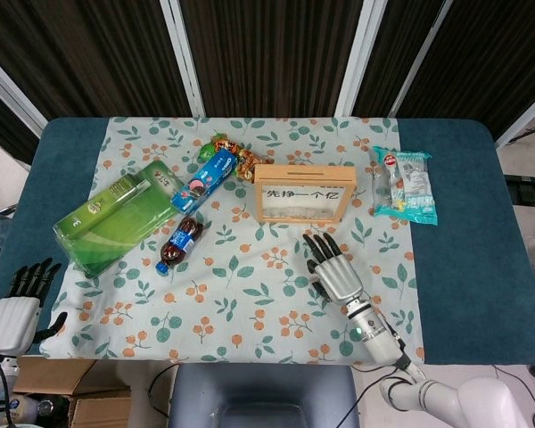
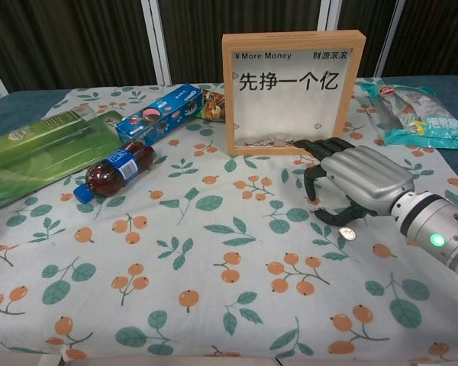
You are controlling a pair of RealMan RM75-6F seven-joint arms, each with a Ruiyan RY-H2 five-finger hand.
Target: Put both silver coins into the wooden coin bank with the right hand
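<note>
Rests palm-down on the floral cloth [image 1: 250,294] of the worktop [image 1: 464,267]: right hand [image 2: 359,179], fingers [image 2: 314,164] arched, spread and released, grasping nothing as far as either view shows, just near of the wooden coin bank [image 2: 292,91] and toward its right end. Lies flat on the cloth at the near edge of that hand, right beside the thumb tip: one silver coin [image 2: 349,234]. No sign of the second coin, possibly hidden under the palm; cannot tell. Judged as the pick-up step, so best to slide the thumb under the coin's rim, or drag it a little along the cloth to tip an edge up, then pinch it edge-on between thumb and one finger instead of pressing it flat. Once pinched, lift clear, carry to the far side over the frame's top edge and line the coin up with the slot [image 1: 299,166] along its length before letting go; a tilted coin risks bouncing off the wood. Stands upright with a clear front pane, the bank, holding a thin scatter of coins [image 2: 271,141] along its bottom and otherwise empty space above. Waits off the near left corner of the worktop, fingers apart and empty: left hand [image 1: 18,308].
</note>
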